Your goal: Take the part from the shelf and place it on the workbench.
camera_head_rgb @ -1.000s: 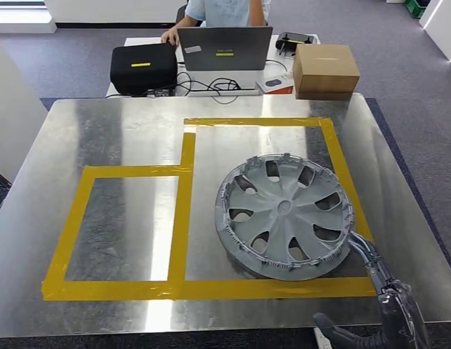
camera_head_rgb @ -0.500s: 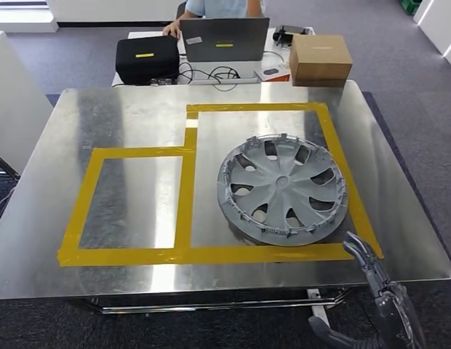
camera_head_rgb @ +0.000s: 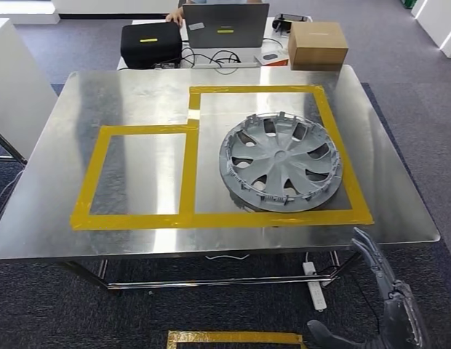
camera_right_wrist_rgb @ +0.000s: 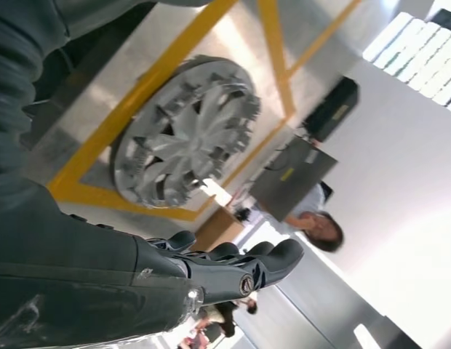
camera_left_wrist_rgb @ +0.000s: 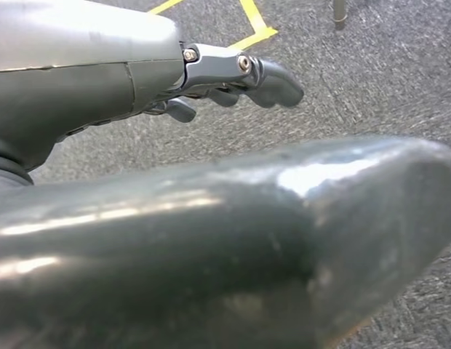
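So we'd backed off: our right hand (camera_head_rgb: 390, 291), fingers spread and empty, had cleared the workbench (camera_head_rgb: 47, 182), leaving the part (camera_head_rgb: 281, 161) flat inside the larger taped square. Placement looked done.

I can read no text, brand or number anywhere in my views. The laptop (camera_head_rgb: 225, 25) and the black case (camera_head_rgb: 150, 43) at the far table each carry a small yellow-green strip, too small for me to make out as writing. The cardboard box (camera_head_rgb: 317, 43) shows no legible print.
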